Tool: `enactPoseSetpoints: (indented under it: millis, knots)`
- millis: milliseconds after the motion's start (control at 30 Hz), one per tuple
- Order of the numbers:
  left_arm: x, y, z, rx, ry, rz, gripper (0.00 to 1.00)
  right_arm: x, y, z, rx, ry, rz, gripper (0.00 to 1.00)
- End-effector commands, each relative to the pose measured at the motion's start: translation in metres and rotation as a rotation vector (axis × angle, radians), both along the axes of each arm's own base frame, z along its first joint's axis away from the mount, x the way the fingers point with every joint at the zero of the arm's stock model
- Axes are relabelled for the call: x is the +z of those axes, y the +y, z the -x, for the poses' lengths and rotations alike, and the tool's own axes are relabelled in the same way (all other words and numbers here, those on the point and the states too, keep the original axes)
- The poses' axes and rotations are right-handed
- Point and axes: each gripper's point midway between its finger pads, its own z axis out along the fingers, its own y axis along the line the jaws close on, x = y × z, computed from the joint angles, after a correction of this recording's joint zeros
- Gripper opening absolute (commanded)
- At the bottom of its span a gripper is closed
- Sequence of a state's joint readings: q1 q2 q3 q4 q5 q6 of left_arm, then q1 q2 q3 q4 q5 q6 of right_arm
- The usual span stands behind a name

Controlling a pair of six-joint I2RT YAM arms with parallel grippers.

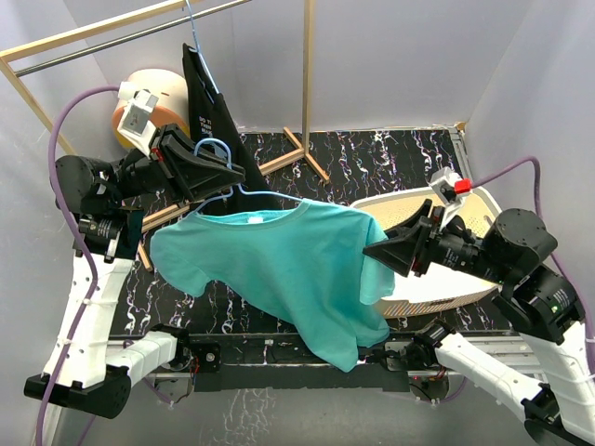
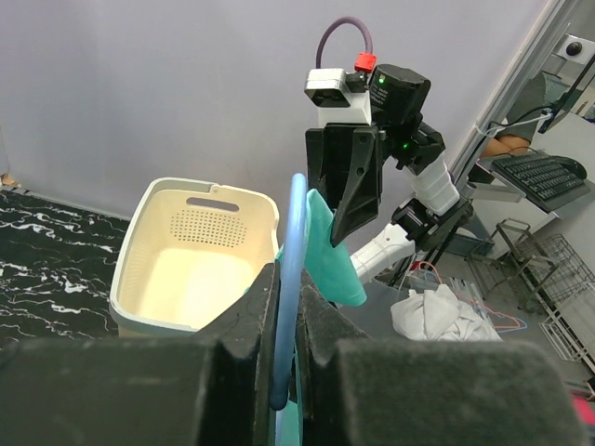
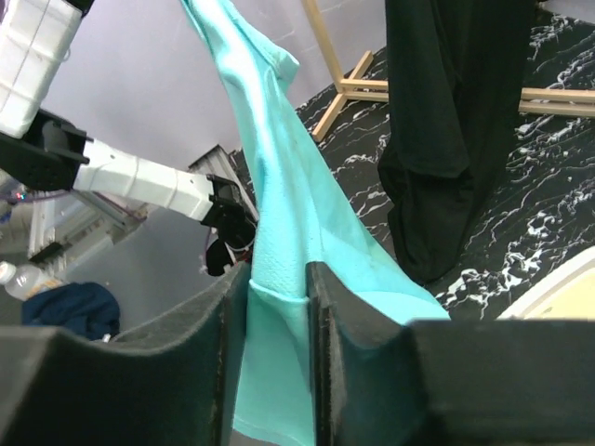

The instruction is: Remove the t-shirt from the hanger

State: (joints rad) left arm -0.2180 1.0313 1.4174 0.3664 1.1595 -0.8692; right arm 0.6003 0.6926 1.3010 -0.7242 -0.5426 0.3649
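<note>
A turquoise t-shirt (image 1: 288, 265) hangs spread on a light blue hanger (image 1: 223, 190) in mid-air over the table's middle. My left gripper (image 1: 223, 177) is shut on the hanger near its hook; the hanger's blue bar (image 2: 290, 279) runs up between the fingers in the left wrist view. My right gripper (image 1: 376, 249) is closing on the t-shirt's right sleeve edge; the turquoise cloth (image 3: 279, 307) is between the fingers in the right wrist view. The t-shirt also shows in the left wrist view (image 2: 330, 260).
A cream laundry basket (image 1: 437, 279) lies on the right of the table, behind the right arm. A black garment (image 1: 209, 102) hangs on another hanger from the wooden rack (image 1: 307, 84) at the back. An orange and cream round object (image 1: 158, 98) stands back left.
</note>
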Motion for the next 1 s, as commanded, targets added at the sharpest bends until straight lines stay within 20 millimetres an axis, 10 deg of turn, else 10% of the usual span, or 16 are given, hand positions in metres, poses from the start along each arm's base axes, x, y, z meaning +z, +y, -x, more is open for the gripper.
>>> enactPoseSetpoints:
  millis: [0,133,500,967]
  knots:
    - [0.020,0.005,0.009,0.036,-0.062,0.036,0.00,-0.013,-0.014,-0.013,-0.119,0.005,0.052,0.24]
    - [0.017,0.005,0.011,0.036,-0.056,0.035,0.00,-0.009,-0.035,-0.028,-0.282,-0.003,0.050,0.08]
    - [0.004,0.008,0.016,0.066,-0.049,0.012,0.00,0.011,-0.142,-0.043,-0.863,-0.012,-0.054,0.08]
    - [0.030,0.013,0.028,0.110,-0.125,0.023,0.00,-0.050,-0.173,-0.040,-1.034,0.131,0.053,0.08]
